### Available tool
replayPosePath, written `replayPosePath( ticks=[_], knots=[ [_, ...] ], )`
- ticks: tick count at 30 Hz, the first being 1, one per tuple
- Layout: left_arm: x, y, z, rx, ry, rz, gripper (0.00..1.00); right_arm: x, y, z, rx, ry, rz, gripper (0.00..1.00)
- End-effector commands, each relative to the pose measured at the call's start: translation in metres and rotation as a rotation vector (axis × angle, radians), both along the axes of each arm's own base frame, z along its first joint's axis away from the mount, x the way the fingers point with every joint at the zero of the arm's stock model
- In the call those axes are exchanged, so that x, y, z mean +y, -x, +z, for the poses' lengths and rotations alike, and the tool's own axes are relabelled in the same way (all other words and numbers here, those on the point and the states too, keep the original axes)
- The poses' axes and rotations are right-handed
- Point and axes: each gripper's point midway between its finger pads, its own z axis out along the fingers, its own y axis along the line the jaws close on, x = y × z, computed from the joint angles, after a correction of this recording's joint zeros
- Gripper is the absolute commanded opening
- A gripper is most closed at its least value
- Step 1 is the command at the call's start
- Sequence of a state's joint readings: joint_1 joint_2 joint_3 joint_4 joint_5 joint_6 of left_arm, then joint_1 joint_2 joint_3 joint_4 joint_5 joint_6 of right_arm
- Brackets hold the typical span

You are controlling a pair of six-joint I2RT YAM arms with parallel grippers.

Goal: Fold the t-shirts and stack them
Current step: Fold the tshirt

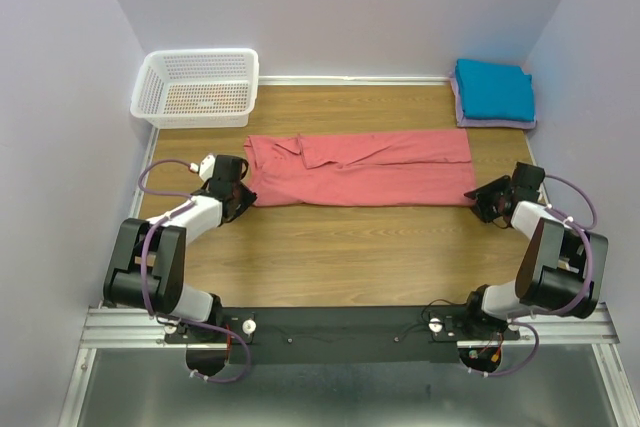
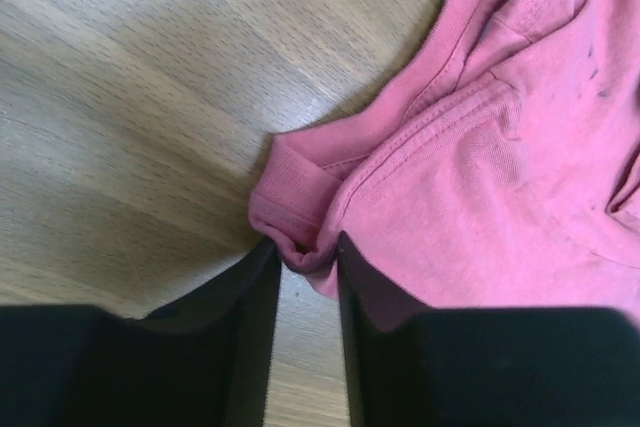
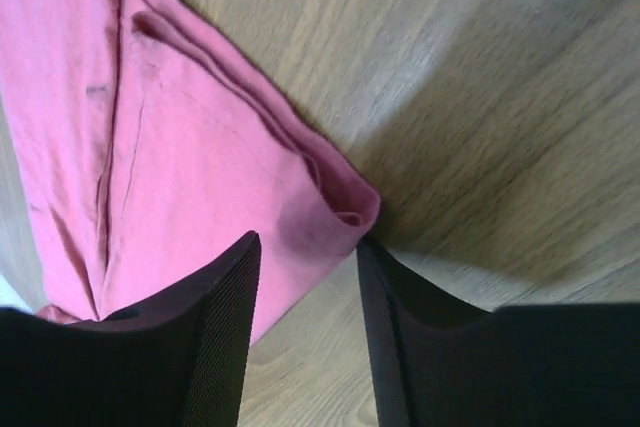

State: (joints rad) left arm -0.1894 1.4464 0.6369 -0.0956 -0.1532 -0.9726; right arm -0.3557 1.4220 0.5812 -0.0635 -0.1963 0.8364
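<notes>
The salmon-pink t-shirt [image 1: 360,169] lies folded into a long band across the middle of the table. My left gripper [image 1: 243,197] is at its near left corner. In the left wrist view the left gripper [image 2: 307,252] has its jaws narrowed on a bunched fold of the shirt's hem [image 2: 290,217]. My right gripper [image 1: 478,202] is at the near right corner. In the right wrist view the right gripper [image 3: 305,242] is open, with the shirt's corner [image 3: 330,212] lying between its fingers. The teal-blue t-shirt [image 1: 493,89] lies folded on top of the pale lavender t-shirt [image 1: 495,124] at the back right.
A white lattice basket [image 1: 200,53] stands at the back left corner. Walls close in the table on the left, back and right. Bare wood [image 1: 350,247] lies between the pink shirt and the arm bases.
</notes>
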Motion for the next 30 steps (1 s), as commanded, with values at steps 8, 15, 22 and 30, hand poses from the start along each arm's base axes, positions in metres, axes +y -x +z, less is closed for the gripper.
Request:
replayPosePath(
  ticks=[8,15,22,30],
  knots=[
    [0.021,0.027,-0.019,0.088,-0.051,0.025,0.0,-0.021,0.036,-0.032,0.143,0.073,-0.068,0.06],
    [0.052,0.056,-0.004,0.118,-0.074,0.109,0.0,-0.034,0.064,-0.025,0.23,0.086,-0.122,0.01],
    [0.044,0.084,-0.012,0.159,-0.01,0.096,0.0,-0.027,0.084,-0.026,0.285,0.072,-0.095,0.08],
    [0.04,0.083,0.015,0.083,0.01,0.072,0.4,-0.026,0.068,0.013,0.172,0.108,-0.027,0.58]
  ],
)
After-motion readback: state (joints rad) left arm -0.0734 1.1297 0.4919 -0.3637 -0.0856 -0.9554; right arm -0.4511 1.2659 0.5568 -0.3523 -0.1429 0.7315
